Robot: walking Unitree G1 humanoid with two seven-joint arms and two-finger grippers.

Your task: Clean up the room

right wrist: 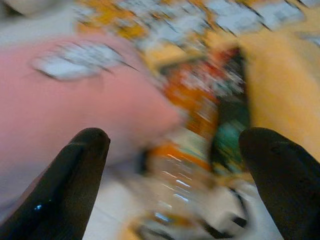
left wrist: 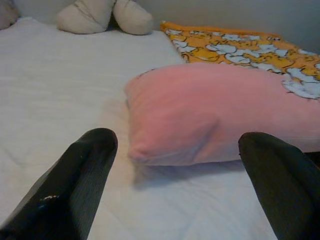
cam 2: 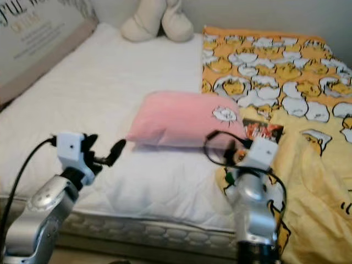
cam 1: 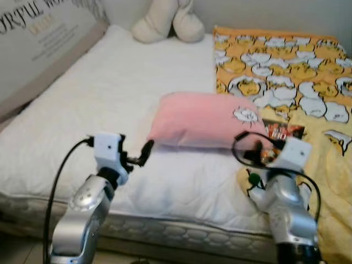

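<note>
Softly puffed, rectangular pink pillow (cam 1: pixel 201 121) lies on quilted white mattress (cam 1: pixel 99 99).

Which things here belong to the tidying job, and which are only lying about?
Job in hand:
- pink pillow, lying askew in the middle of the bed
- colourful packet by the pillow's corner
- yellow patterned blanket, rumpled
- left gripper and right gripper, jaws open, near the pillow

Just lying about:
- cream plush toy at the head
- white mattress
- large printed pillow

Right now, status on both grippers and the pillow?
Left gripper open, short of pink pillow. Right gripper open at pillow's right end. Snack packet beside it on yellow blanket.
</note>
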